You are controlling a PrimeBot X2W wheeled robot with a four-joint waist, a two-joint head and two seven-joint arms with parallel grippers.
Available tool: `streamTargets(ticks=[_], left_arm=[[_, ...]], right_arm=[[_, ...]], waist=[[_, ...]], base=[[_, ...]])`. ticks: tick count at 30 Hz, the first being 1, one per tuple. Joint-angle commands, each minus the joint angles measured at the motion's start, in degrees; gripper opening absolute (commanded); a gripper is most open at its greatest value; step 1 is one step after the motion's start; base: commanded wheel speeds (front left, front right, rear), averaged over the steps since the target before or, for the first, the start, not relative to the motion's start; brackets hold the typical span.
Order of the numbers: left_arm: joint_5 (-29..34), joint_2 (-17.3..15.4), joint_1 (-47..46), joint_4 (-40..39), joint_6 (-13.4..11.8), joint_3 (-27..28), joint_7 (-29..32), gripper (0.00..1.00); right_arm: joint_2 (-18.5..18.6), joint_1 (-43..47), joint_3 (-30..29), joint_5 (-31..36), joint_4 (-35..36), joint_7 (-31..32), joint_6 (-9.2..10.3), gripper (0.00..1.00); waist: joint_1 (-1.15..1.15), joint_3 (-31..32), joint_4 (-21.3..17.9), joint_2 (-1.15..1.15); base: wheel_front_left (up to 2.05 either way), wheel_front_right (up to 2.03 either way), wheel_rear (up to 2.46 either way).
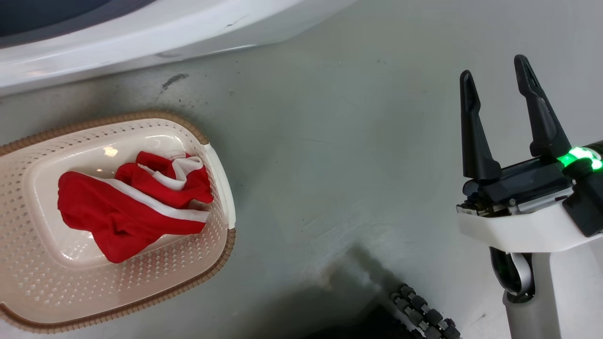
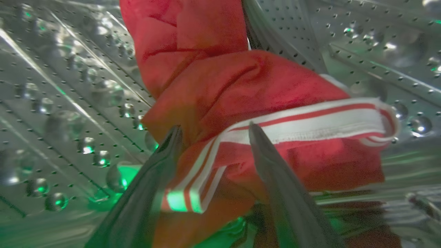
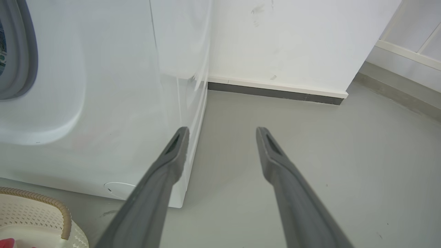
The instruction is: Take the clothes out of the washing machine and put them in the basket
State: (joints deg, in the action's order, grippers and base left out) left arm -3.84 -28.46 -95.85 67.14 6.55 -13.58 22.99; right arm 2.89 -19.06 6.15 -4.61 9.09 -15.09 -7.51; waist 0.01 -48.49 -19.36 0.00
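Note:
One red garment with a white stripe (image 1: 132,207) lies crumpled in the cream basket (image 1: 221,188) on the floor at the left of the head view. Inside the washing machine's perforated steel drum (image 2: 69,103), another red garment with white-striped trim (image 2: 241,89) is heaped just ahead of my left gripper (image 2: 213,132). Its fingers are open, spread either side of the striped band and touching or nearly touching the cloth. My right gripper (image 1: 497,77) hangs open over bare floor at the right, holding nothing. The machine's white front (image 3: 103,86) rises to its left.
The washing machine's white lower edge (image 1: 141,37) runs across the top left of the head view. A white wall with a dark skirting (image 3: 275,93) stands behind the machine. A black ribbed cable or wheel part (image 1: 424,315) shows at the bottom edge. Grey floor (image 1: 330,165) lies open between basket and right arm.

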Motion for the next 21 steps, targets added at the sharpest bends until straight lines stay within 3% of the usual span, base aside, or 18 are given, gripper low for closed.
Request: streamTargets(ticks=[1,12,13,14,21], left_arm=[[0.0,-0.1,-0.8,0.2,-0.1,-0.1,-0.2,1.0],[0.0,-1.6,-0.5,2.5,-1.4,-1.4,-2.1,1.0],[0.3,-1.8,-0.5,2.5,-1.5,-1.6,-2.5,0.23],[0.3,-1.9,-0.6,2.6,-1.4,-1.9,-2.7,0.0],[-0.4,-2.1,-1.3,2.9,-1.2,-2.3,-5.0,0.0]], right_arm=[[0.0,-0.9,0.0,-0.3,0.2,-0.1,0.04,1.0],[0.0,-1.2,-0.6,-1.4,0.6,-0.1,0.04,1.0],[0.0,-1.1,-0.7,-1.5,0.5,-0.1,0.04,1.0],[0.0,-1.2,-0.7,-1.5,0.4,-0.1,0.04,1.0],[0.0,-1.5,-0.7,-1.5,0.1,-0.1,0.04,1.0]], waist=[[-0.01,-0.5,-0.3,0.0],[-0.01,-2.3,-0.7,0.0],[-0.01,-2.3,-0.7,0.0],[-0.01,-2.4,-0.7,0.0],[-0.01,-1.8,-0.5,0.0]], base=[[0.0,0.0,0.0],[0.0,0.0,0.0],[0.0,0.0,0.0],[0.0,0.0,0.0],[0.0,0.0,0.0]])
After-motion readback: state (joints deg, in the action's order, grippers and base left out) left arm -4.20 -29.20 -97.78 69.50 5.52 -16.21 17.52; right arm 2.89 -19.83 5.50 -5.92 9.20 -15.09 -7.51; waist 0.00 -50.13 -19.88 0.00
